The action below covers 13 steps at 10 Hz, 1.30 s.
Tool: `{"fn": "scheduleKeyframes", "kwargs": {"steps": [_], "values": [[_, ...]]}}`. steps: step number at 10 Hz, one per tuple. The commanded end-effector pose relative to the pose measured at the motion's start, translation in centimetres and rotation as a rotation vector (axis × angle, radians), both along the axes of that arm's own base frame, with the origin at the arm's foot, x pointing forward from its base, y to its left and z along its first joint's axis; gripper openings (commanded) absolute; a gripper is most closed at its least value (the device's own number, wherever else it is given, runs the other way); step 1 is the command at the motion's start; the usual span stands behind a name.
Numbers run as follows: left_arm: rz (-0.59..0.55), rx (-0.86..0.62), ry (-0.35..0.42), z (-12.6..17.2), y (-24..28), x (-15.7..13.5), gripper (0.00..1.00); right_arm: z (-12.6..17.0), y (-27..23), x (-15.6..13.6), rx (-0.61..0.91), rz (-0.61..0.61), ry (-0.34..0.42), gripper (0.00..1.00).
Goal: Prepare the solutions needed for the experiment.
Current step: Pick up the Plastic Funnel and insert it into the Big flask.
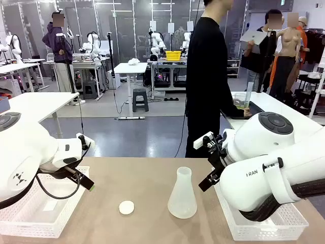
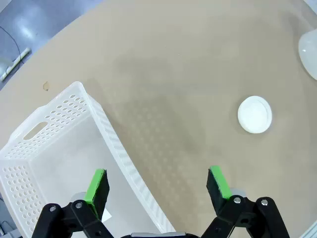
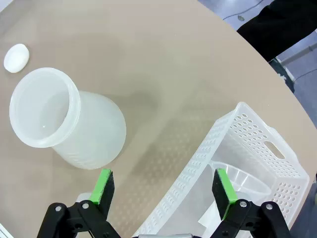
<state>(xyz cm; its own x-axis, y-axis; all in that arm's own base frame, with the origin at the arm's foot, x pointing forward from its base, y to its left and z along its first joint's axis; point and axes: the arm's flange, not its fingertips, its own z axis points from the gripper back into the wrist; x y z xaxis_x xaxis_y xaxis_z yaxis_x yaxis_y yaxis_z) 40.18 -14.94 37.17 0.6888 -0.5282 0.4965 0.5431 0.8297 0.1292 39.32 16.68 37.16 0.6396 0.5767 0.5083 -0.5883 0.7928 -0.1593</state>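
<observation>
An empty-looking translucent conical flask [image 1: 182, 196] stands upright mid-table, also seen from above [image 3: 64, 121]; no liquid shows inside it. A white round cap [image 1: 126, 207] [image 2: 254, 114] lies to its left. The pale yellow-green solution is out of view on this table; a faint yellow-green tint by a tall cylinder [image 1: 249, 94] near the person's hand is too small to tell. My left gripper [image 1: 84, 180] [image 2: 157, 181] hovers open over its basket's rim. My right gripper [image 1: 208, 178] [image 3: 166, 183] hangs open between the flask and the right basket.
A white perforated basket [image 1: 30, 218] [image 2: 94, 106] sits at the left, another [image 1: 284, 223] [image 3: 247, 129] at the right with a clear funnel-like dish [image 3: 242, 178] inside. A person in black [image 1: 205, 76] stands at the far side, turned toward a side table.
</observation>
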Motion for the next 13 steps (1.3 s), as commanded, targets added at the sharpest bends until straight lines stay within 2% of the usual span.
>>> {"fn": "scheduleKeyframes", "kwargs": {"steps": [1,13], "values": [[0.0,0.0,0.0,0.0,-0.02,-0.01,1.0,0.0,0.0,0.0,0.0,0.0,0.0,1.0],[0.0,0.0,0.0,0.0,-0.02,-0.01,1.0,0.0,0.0,0.0,0.0,0.0,0.0,1.0]]}}
